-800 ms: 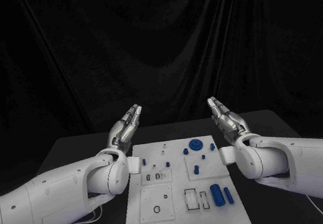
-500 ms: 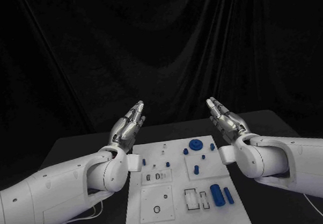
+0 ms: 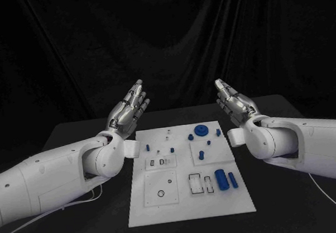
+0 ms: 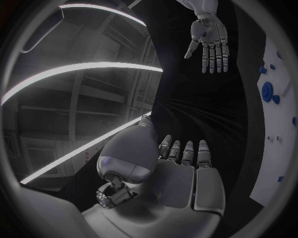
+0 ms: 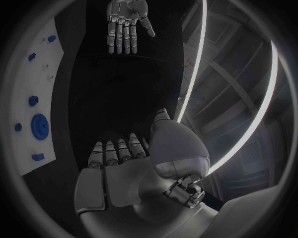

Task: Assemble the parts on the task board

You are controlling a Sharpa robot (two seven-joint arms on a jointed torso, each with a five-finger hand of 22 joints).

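The black table (image 3: 72, 132) carries the white task board (image 3: 185, 204) square in front of the robot, between the two arms, so that either hand can reach any part of it. The board lies flat, its long side running away from the robot.

Both arms come in low along the board's sides with the hands raised past its far end, clear of the work. The left hand (image 3: 129, 110) is spread, fingers straight and a little apart, palm turned inward, holding nothing. The right hand (image 3: 232, 101) mirrors it, spread and empty too. Neither touches the board; this reads as a ready pose with no part taken up yet.

On the board, the large blue round disc (image 3: 200, 130) sits near the far end, with small blue pegs (image 3: 207, 143) scattered beside it. Two blue cylinders (image 3: 220, 178) lie side by side toward the near right, next to a rectangular recess (image 3: 195, 184) that may be meant to receive one. A small dark ring (image 3: 161, 194) lies on the near left panel. The parts look loose and unassembled.
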